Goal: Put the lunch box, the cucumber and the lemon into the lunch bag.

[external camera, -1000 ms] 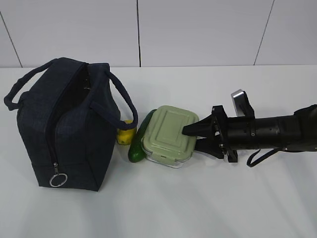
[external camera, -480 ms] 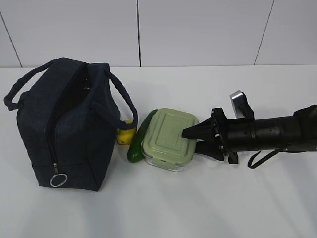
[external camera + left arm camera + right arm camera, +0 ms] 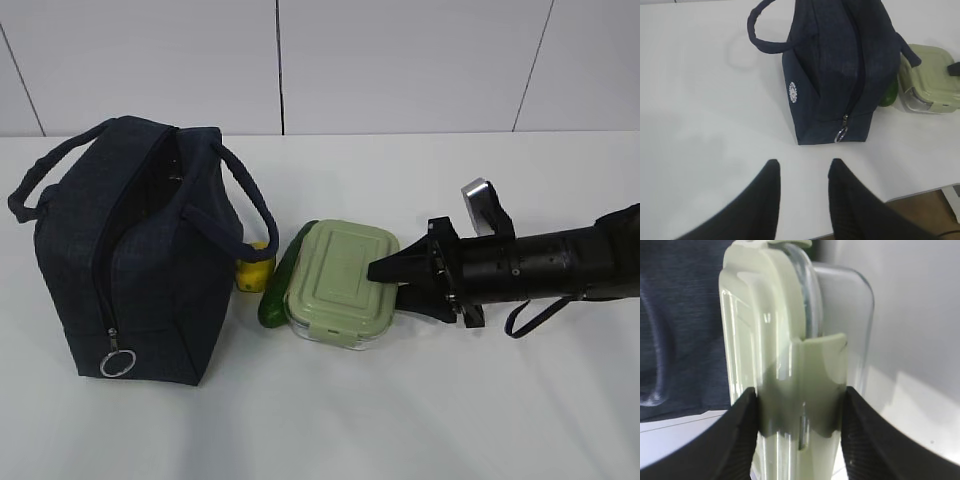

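The lunch box (image 3: 338, 282), clear with a sage-green lid, sits right of the navy lunch bag (image 3: 140, 260), whose top is unzipped. My right gripper (image 3: 385, 280) is shut on the box's right edge. In the right wrist view its fingers (image 3: 747, 415) press both sides of the lid latch (image 3: 800, 385). The dark green cucumber (image 3: 282, 280) lies between box and bag. The yellow lemon (image 3: 255, 268) is partly hidden behind the bag. My left gripper (image 3: 802, 167) is open and empty over the table, short of the bag (image 3: 835, 70).
The bag's metal ring pull (image 3: 117, 362) hangs at its lower front corner. The table's near edge (image 3: 920, 192) shows in the left wrist view. A white wall stands behind the table. Bare table lies in front of the bag and box.
My right gripper's fingers have closed onto the lunch box's right edge. The box has shifted slightly. Bag, cucumber and lemon have not moved.
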`<action>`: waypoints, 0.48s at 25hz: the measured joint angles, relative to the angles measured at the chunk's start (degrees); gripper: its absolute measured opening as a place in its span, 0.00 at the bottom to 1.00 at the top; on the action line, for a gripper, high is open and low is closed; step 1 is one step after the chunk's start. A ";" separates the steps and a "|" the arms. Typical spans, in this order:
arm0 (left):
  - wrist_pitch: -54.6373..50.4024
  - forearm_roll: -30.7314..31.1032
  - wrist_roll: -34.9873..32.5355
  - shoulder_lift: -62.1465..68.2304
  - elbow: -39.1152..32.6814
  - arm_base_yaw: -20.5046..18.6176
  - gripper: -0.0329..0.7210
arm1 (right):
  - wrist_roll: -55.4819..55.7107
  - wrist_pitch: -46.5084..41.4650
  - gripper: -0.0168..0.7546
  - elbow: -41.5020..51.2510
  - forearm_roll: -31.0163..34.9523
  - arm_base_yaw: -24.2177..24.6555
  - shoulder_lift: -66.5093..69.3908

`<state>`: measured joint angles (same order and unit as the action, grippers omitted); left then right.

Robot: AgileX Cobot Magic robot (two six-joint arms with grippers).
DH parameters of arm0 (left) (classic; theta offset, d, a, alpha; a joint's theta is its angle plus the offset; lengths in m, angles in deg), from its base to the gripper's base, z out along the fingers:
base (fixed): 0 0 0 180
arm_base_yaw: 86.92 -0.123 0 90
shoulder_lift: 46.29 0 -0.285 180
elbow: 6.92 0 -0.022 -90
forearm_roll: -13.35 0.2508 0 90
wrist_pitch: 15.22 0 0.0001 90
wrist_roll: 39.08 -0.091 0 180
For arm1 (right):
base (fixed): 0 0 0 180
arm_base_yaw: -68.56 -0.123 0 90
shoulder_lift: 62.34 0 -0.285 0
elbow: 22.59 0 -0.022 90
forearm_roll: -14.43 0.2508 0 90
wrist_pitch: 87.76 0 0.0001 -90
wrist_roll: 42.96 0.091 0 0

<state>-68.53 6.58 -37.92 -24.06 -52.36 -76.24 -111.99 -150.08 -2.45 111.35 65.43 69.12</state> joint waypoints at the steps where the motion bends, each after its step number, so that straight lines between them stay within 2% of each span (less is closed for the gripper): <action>1: 0.65 -0.36 0.00 0.77 0.00 0.00 0.36 | 0.00 -0.14 0.50 0.00 0.00 0.00 -0.59; 7: 5.71 -2.66 0.00 8.89 1.70 0.00 0.38 | 1.55 -0.35 0.50 0.00 -0.70 0.00 -3.20; 12: 6.79 -2.87 0.00 20.11 8.45 0.00 0.38 | 2.26 -0.35 0.50 0.10 -1.16 0.00 -6.44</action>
<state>-61.74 3.71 -37.92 -3.95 -43.91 -76.24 -109.73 -150.43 -2.35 110.19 65.43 62.68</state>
